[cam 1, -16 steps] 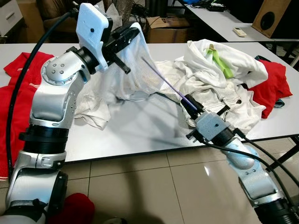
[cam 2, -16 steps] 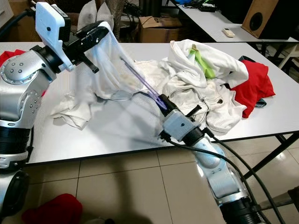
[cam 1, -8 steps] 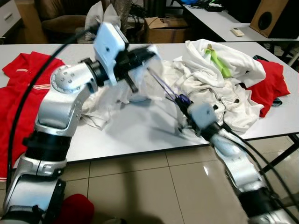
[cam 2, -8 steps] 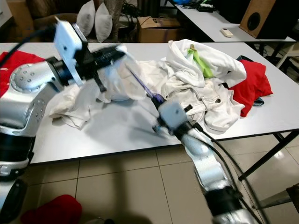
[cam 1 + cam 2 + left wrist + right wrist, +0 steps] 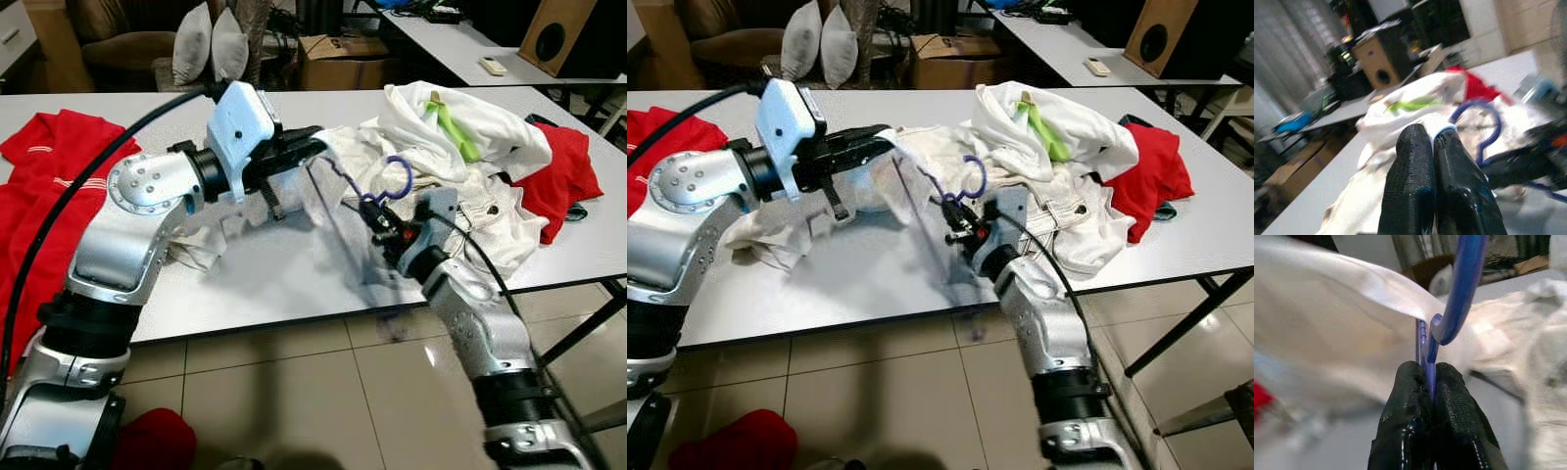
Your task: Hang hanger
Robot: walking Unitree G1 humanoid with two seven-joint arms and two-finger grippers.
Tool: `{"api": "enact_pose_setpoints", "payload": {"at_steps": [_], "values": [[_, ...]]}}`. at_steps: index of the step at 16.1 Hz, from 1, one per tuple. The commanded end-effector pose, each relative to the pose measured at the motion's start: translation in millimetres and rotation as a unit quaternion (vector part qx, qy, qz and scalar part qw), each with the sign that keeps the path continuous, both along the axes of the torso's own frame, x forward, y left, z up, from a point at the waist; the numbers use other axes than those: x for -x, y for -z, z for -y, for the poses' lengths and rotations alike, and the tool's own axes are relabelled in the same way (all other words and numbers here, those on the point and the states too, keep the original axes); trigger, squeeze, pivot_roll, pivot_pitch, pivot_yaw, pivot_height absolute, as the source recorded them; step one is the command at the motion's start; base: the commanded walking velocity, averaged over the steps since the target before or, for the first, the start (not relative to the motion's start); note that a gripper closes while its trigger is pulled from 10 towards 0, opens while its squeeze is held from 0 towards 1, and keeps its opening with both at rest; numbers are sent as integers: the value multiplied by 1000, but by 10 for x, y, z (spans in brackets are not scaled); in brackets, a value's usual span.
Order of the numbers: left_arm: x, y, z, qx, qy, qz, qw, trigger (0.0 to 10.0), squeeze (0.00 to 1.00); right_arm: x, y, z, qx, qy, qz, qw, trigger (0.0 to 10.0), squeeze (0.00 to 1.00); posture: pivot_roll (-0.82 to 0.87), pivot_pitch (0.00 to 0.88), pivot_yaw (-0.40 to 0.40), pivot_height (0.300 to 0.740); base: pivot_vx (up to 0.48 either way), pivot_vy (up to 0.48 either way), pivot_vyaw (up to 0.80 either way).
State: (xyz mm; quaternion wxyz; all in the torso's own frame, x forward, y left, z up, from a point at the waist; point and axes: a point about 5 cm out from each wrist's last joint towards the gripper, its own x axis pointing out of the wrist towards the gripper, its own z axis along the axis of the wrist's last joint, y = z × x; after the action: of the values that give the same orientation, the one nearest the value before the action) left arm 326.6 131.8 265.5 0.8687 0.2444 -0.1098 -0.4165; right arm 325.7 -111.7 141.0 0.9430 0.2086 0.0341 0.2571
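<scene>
The hanger (image 5: 387, 181), a thin purple one, was held at its neck by the right gripper (image 5: 1428, 374), whose fingers were pressed together on the stem just below the hook. It stood above the front part of the white table (image 5: 294, 279), its hook up and its arm going into a white garment (image 5: 911, 191). The left gripper (image 5: 1434, 139) had its fingers closed on an edge of this same garment and held the cloth lifted and stretched toward the hanger.

One second before, the hanger was held higher and slanted with the right gripper near the table edge, and the cloth was raised higher on the left. Now the right gripper had come down a little and turned, so the hook stood upright, and the left gripper had come lower and nearer to it. In my judgement the garment was being put on the hanger, and the hanging itself was not yet done.

Just behind the hanger lay a pile of white clothes (image 5: 460, 147) with a green hanger (image 5: 453, 125) on top of it. A red garment (image 5: 560, 176) lay at the right end of the table and another red shirt (image 5: 39, 186) at the left end. The pile was very near, so the hook might catch in it.
</scene>
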Motion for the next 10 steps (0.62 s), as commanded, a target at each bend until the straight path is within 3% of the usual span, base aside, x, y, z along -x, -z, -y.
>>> {"api": "enact_pose_setpoints", "payload": {"at_steps": [1,2,4,5,7,9,10], "values": [[-30,77,-53,-17,-24,-3,1000,0,0,-39,-170,38,-38,-1,16,999,10000,0,-162,0,-20,740,0,0,0],[-40,112,-84,-30,-33,-5,999,0,0,-53,-190,40,-53,2,10,999,10000,0,-162,0,-18,740,0,0,0],[-157,296,-339,-55,-116,-25,991,0,0,-153,-274,59,-183,49,-37,981,10000,0,-160,0,-12,740,0,0,0],[-157,313,-362,-57,-119,-29,991,0,0,-172,-252,74,-214,68,-58,973,10000,0,-157,0,-9,740,0,0,0],[-155,314,-361,-55,-118,-30,991,0,0,-176,-241,84,-226,75,-69,969,10000,0,-157,0,-9,740,0,0,0],[-144,409,-449,-90,-121,-39,988,0,0,-200,-284,81,-327,98,-105,934,10000,0,-151,0,2,740,0,0,0],[-127,417,-433,-90,-110,-41,989,0,0,-213,-281,83,-344,104,-111,927,10000,0,-152,0,4,740,0,0,0]]}}
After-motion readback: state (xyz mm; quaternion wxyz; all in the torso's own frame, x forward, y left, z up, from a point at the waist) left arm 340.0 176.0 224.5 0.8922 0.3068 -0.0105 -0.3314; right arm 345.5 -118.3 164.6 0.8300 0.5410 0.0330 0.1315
